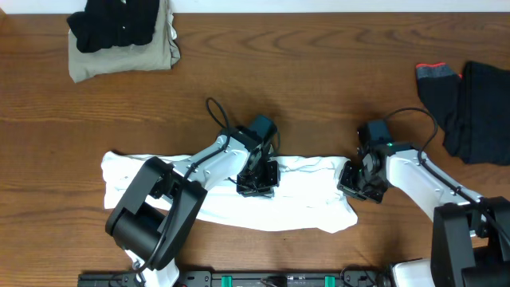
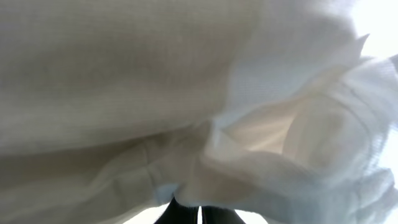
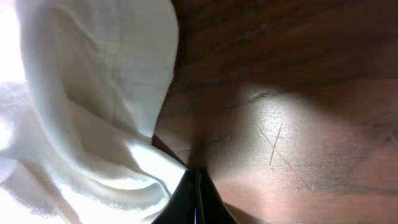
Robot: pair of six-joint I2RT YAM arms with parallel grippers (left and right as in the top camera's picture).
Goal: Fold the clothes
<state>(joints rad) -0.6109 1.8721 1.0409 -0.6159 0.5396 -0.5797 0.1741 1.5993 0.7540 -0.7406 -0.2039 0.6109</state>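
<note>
The white shirt (image 1: 183, 187) lies as a long wrinkled strip across the front middle of the table. My left gripper (image 1: 256, 182) is over the strip's middle. In the left wrist view the white cloth (image 2: 186, 93) fills the frame, and the fingers (image 2: 200, 214) are closed into it with only a thin slit between them. My right gripper (image 1: 358, 182) is at the strip's right end. In the right wrist view its fingers (image 3: 194, 196) are closed, tips on the wood, with the shirt's thin edge (image 3: 93, 124) running into them.
A folded black garment (image 1: 115, 24) lies on a folded khaki one (image 1: 119, 64) at the back left. Black garments (image 1: 482, 112) lie at the right edge, one with a red trim (image 1: 437, 76). A black cable (image 1: 217, 112) loops behind the left arm.
</note>
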